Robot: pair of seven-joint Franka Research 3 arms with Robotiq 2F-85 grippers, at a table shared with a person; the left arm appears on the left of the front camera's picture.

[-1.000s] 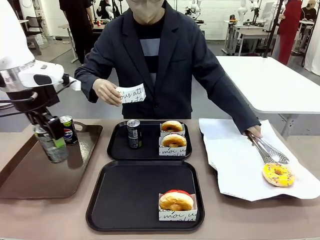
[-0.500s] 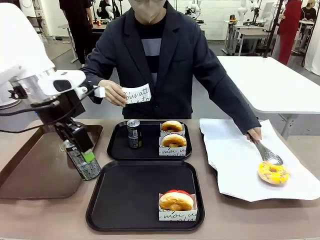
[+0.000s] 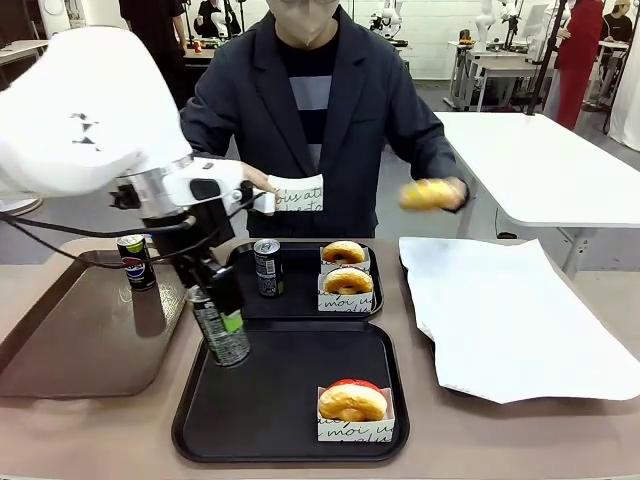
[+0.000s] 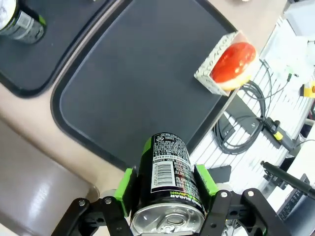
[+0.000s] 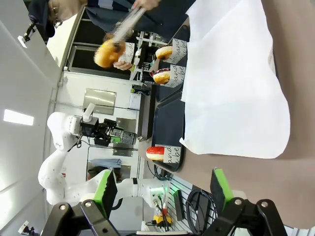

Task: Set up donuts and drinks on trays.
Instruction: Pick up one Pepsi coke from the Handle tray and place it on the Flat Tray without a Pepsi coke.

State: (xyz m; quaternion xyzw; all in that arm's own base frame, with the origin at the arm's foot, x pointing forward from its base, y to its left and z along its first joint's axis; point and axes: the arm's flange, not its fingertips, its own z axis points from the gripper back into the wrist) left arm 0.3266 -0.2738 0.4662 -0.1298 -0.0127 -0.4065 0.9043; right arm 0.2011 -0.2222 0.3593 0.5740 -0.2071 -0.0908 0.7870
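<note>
My left gripper (image 3: 224,328) is shut on a dark drink can (image 3: 220,330) with green markings, tilted over the left edge of the near black tray (image 3: 270,410). In the left wrist view the can (image 4: 170,172) sits between the green pads (image 4: 129,183) above that tray (image 4: 123,83). A red-glazed donut (image 3: 352,400) in a sleeve sits at the tray's front right. The far tray (image 3: 235,300) holds another can (image 3: 267,267) and two sleeved donuts (image 3: 347,281). The person's tongs hold a yellow donut (image 3: 429,193) in the air. My right gripper (image 5: 164,189) is open, holding nothing.
A long brown tray (image 3: 80,350) at the left holds a black cola can (image 3: 133,260). White paper (image 3: 510,310) covers a tray at the right. The person's other hand holds a printed paper sleeve (image 3: 298,193) above the far tray.
My left arm carried the can rightward from the brown tray to the near black tray's left edge. The person lifted the yellow donut off the white paper with tongs.
</note>
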